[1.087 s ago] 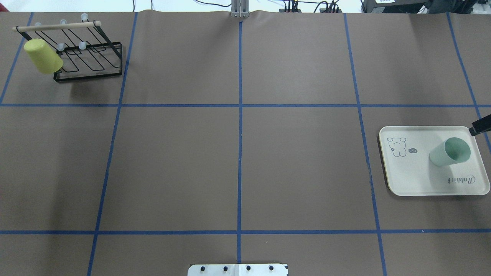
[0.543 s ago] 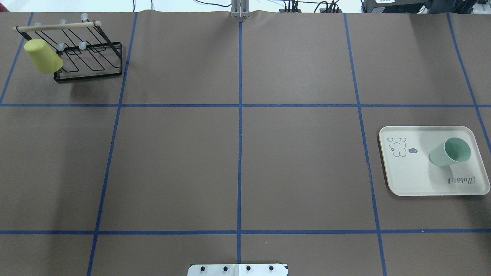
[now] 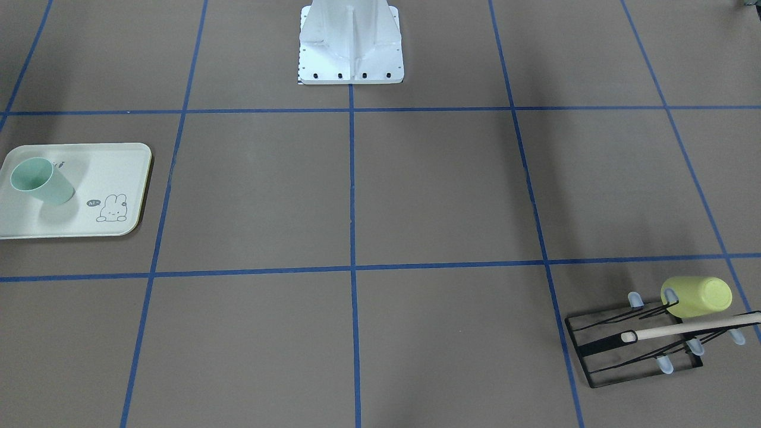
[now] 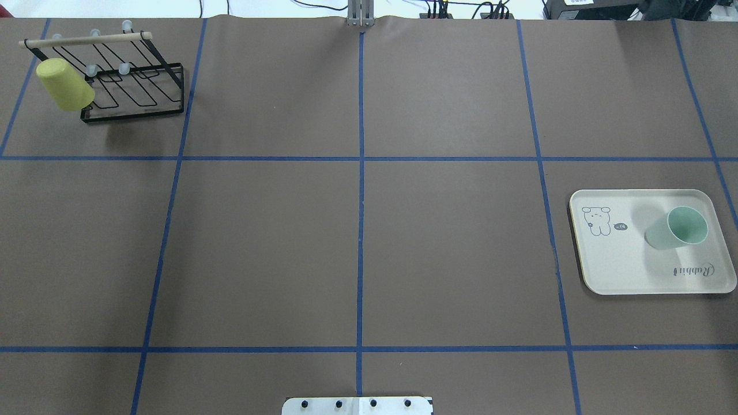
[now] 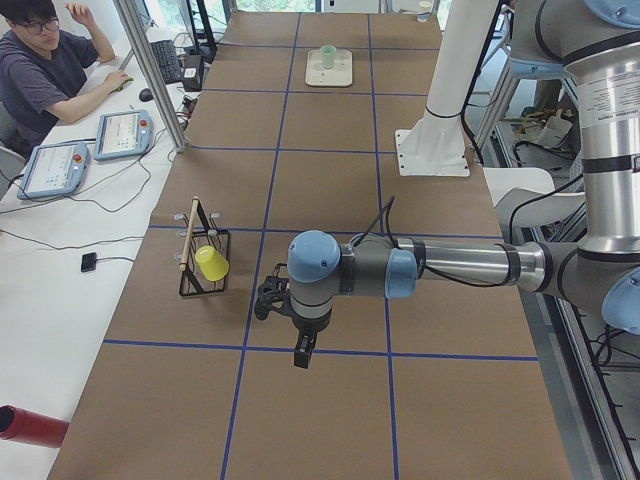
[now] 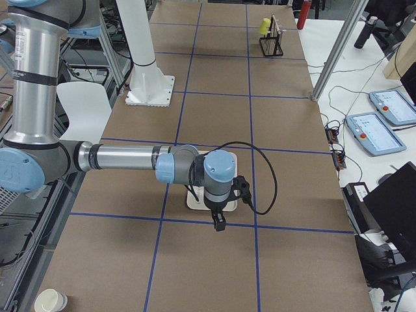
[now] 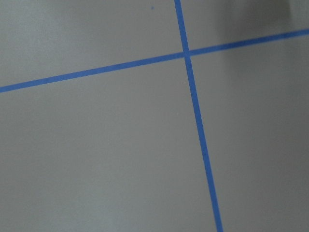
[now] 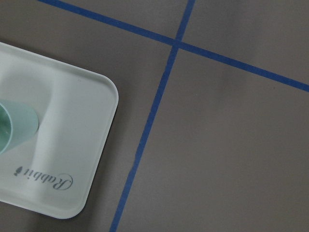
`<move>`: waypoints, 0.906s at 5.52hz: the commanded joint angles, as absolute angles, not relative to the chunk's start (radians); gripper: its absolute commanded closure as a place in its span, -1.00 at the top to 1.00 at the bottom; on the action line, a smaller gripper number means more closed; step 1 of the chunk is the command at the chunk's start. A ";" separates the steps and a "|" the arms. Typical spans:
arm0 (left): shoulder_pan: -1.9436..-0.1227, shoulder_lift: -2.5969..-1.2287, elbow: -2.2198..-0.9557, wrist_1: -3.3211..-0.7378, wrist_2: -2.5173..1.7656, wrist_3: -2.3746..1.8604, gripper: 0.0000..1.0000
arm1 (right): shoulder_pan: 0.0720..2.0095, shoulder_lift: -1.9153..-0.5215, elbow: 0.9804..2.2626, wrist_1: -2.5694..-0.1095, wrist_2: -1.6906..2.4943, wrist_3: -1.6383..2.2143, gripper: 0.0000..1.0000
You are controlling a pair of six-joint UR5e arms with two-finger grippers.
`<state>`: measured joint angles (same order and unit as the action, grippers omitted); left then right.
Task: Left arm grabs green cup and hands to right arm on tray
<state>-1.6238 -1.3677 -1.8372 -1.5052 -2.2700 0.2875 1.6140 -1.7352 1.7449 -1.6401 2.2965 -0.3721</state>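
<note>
I am judging the mint-green cup [image 4: 677, 229] delivered, since it is standing upright on the Rabbit tray [image 4: 611, 271], just below and beside the right gripper [image 6: 220, 225] and well apart from the left gripper [image 5: 302, 357] (I cannot tell whether either one's fingers are apart or together).

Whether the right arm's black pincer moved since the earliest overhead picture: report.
Yes. The black right pincer withdrew rightward out of the overhead view, off the cream rectangular tray's corner.

We see brown tabletop [image 4: 450, 259], blue tape [image 4: 361, 230] grid; in exterior left view, white desk [image 5: 40, 300] down left edge, operator [image 5: 45, 75] seated upper left.
</note>
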 commanded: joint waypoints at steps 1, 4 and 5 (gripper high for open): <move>-1.626 -1.370 -1.853 -1.457 -2.267 0.345 1.00 | 1.621 -1.740 1.743 -1.641 2.264 -0.351 1.00; -1.624 -1.384 -1.864 -1.470 -2.317 0.149 1.00 | 1.621 -1.749 1.736 -1.640 2.225 -0.324 1.00; -1.624 -1.384 -1.867 -1.474 -2.319 0.152 1.00 | 1.621 -1.747 1.736 -1.640 2.221 -0.325 1.00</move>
